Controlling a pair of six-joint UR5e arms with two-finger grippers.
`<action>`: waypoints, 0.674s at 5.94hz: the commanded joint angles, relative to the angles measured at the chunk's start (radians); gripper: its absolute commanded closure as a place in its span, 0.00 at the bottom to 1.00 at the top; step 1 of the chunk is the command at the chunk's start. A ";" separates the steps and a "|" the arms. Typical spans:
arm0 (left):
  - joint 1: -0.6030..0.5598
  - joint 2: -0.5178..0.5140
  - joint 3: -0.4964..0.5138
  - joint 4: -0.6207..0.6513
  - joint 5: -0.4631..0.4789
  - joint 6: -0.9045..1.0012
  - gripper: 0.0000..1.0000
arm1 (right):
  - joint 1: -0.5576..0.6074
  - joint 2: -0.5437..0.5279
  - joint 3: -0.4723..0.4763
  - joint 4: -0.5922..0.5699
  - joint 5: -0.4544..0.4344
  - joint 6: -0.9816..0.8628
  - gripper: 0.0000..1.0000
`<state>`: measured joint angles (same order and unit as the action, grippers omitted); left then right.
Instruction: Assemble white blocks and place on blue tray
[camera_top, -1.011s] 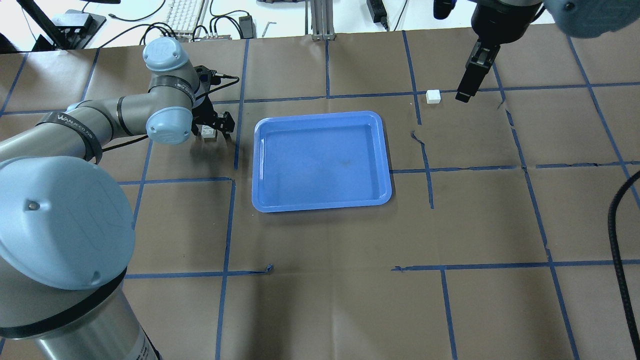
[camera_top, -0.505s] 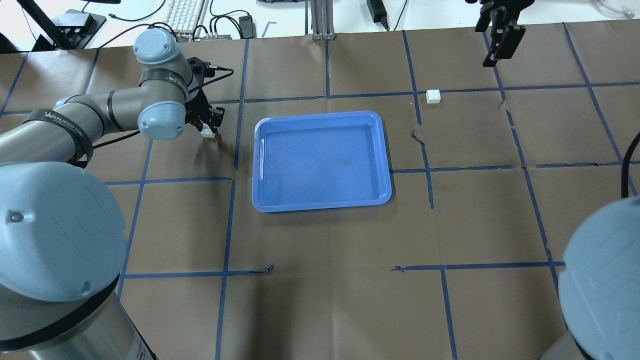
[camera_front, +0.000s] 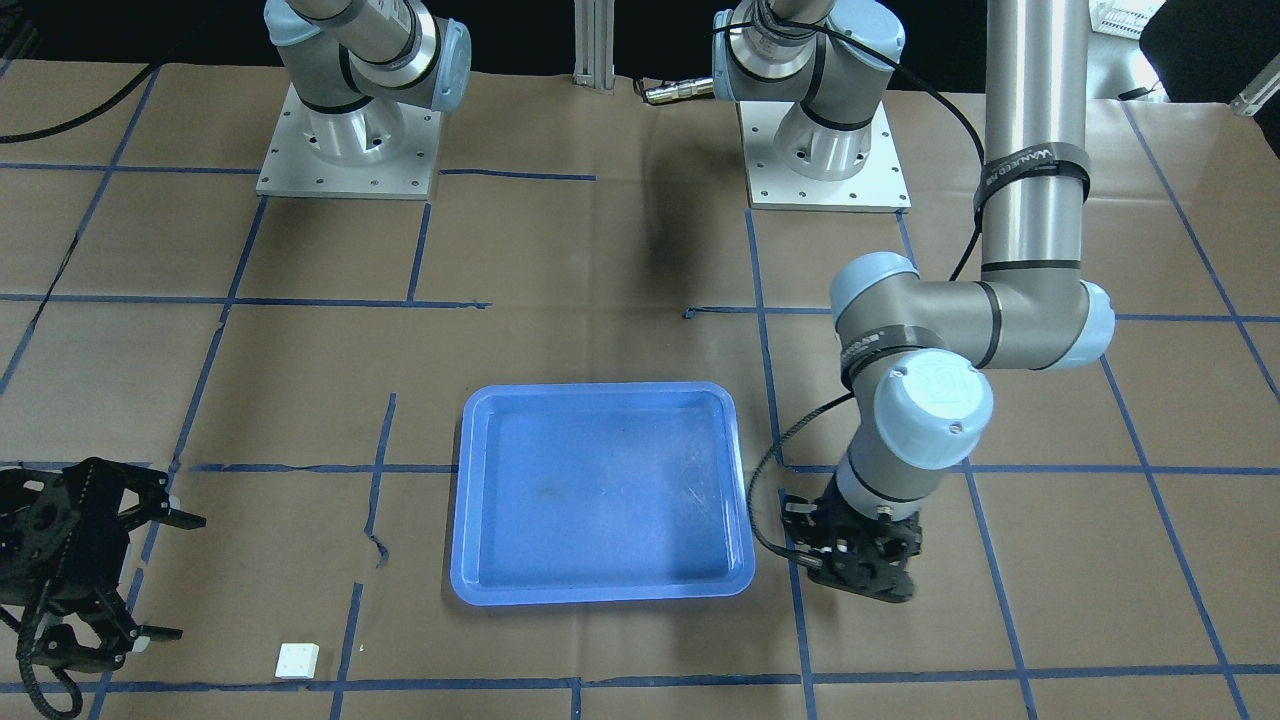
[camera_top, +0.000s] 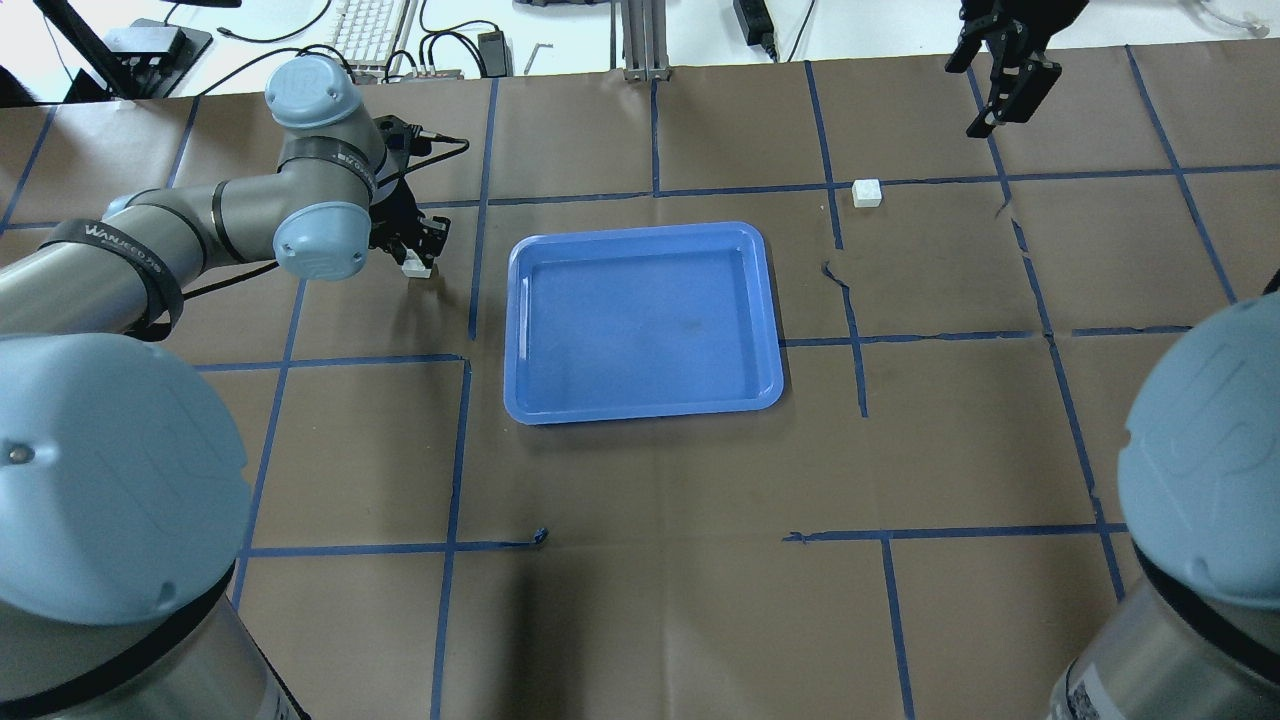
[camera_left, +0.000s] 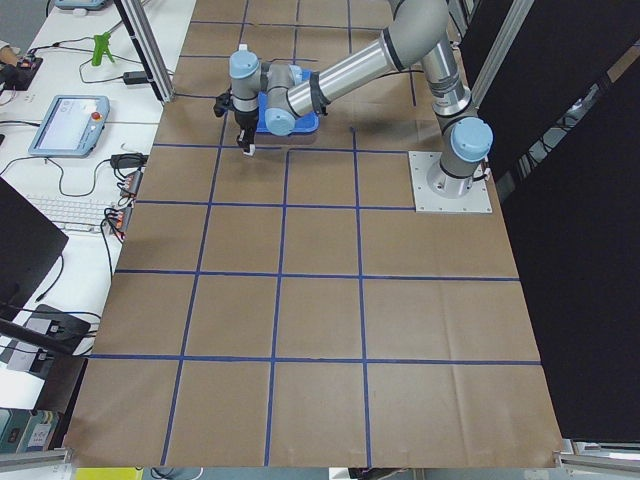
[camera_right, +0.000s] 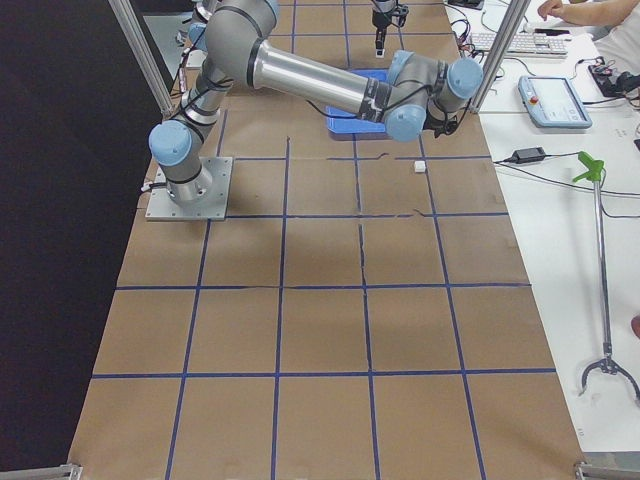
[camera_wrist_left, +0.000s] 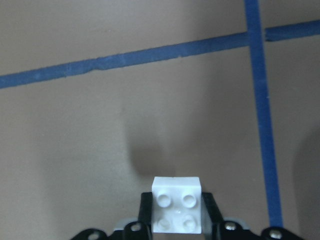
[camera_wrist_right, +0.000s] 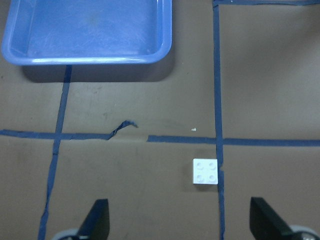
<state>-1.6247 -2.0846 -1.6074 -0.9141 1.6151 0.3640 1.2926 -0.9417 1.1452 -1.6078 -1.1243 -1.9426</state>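
My left gripper (camera_top: 417, 252) is shut on a white block (camera_wrist_left: 177, 212), a small square brick with four studs, and holds it low over the table left of the blue tray (camera_top: 640, 320). The block also shows in the overhead view (camera_top: 415, 266). The second white block (camera_top: 867, 192) lies on the table to the right of the tray's far corner; it also shows in the right wrist view (camera_wrist_right: 206, 171) and the front view (camera_front: 297, 660). My right gripper (camera_top: 963, 98) is open and empty, raised beyond that block near the table's far edge. The tray (camera_front: 600, 490) holds nothing.
Brown paper with a grid of blue tape lines (camera_top: 853, 330) covers the table. A keyboard and cables (camera_top: 375, 35) lie past the far edge. The arm bases (camera_front: 345, 150) stand on the robot's side.
My left gripper has shut on the white block beside the tray. My right gripper has drawn back from the second block toward the table's far edge.
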 joint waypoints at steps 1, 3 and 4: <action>-0.247 0.032 -0.014 -0.034 -0.007 0.315 1.00 | -0.015 0.087 0.033 -0.044 0.162 -0.100 0.01; -0.316 0.001 -0.038 -0.029 -0.004 0.644 1.00 | -0.016 0.139 0.111 -0.205 0.169 -0.116 0.01; -0.316 0.000 -0.040 -0.025 0.000 0.653 1.00 | -0.022 0.161 0.120 -0.230 0.167 -0.111 0.01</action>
<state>-1.9292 -2.0821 -1.6423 -0.9422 1.6108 0.9689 1.2747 -0.8046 1.2477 -1.7951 -0.9581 -2.0561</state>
